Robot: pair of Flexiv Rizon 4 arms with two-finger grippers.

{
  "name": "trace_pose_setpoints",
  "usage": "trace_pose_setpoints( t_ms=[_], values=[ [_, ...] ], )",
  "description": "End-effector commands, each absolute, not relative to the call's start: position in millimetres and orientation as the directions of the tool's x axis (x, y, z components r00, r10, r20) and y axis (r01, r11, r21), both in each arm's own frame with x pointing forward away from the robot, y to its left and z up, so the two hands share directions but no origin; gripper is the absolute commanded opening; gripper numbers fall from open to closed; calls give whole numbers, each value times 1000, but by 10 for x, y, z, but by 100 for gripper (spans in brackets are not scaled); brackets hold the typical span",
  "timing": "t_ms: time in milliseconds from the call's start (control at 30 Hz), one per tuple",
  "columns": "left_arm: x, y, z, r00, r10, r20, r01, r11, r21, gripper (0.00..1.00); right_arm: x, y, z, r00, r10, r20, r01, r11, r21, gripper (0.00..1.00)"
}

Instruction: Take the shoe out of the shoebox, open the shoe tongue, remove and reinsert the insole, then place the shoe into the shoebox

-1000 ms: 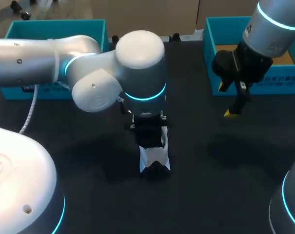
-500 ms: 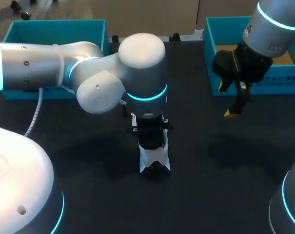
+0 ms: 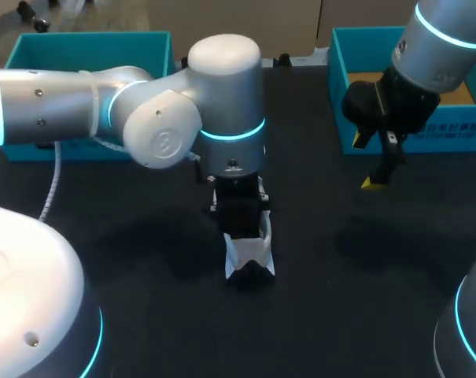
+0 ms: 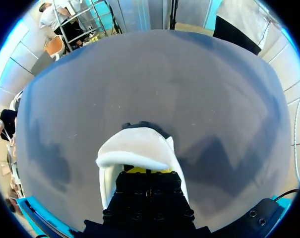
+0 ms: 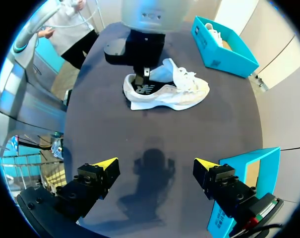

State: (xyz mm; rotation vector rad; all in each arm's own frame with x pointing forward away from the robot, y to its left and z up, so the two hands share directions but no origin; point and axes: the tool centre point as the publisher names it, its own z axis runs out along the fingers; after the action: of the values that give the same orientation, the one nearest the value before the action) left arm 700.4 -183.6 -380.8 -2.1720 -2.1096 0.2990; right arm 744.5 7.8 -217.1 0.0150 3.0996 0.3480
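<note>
Near the middle of the black table (image 3: 127, 315) the white low-top trainer with black trim (image 5: 167, 91) stands on its sole, outside any box. Its long axis runs away from the robot, heel toward the near edge and toe toward the far edge, so the right wrist view sees it side-on.

The left gripper (image 4: 146, 170) comes straight down into the trainer's mouth at the heel end. The laces and tongue lie ahead of it, toward the toe. The shoe's white upper hides what happens there, so I cannot tell whether its jaws are pinching anything or merely resting inside.

The right gripper (image 5: 154, 163) hangs above bare table with its jaws spread wide and nothing between them. It is well apart from the trainer and just in front of the open teal cardboard shoebox (image 3: 340, 79) at the right.

The left arm is plainly the nearer one. As I judge it, the tongue or insole work falls to that arm, pulling along the heel-to-toe line. The right arm would have to cross toward the middle to steady the toe.
</note>
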Motion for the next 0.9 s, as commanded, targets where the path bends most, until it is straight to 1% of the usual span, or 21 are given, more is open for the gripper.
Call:
trace_pose_setpoints(
  t_ms=[33,300,900],
  values=[
    [7036,-1932,-4011,17,998,-67,974,-32,-226,0,7450,81,-2179,-1000,12,-20,8,975,220,100],
    [7063,-1919,-4211,-9,998,-62,978,-4,-208,0,7450,81,-2179,-1000,12,-20,8,975,220,100],
    [7435,-1905,-4175,-44,998,-45,998,43,-35,0,7450,81,-2179,-1000,12,-20,8,975,220,100]
  ],
)
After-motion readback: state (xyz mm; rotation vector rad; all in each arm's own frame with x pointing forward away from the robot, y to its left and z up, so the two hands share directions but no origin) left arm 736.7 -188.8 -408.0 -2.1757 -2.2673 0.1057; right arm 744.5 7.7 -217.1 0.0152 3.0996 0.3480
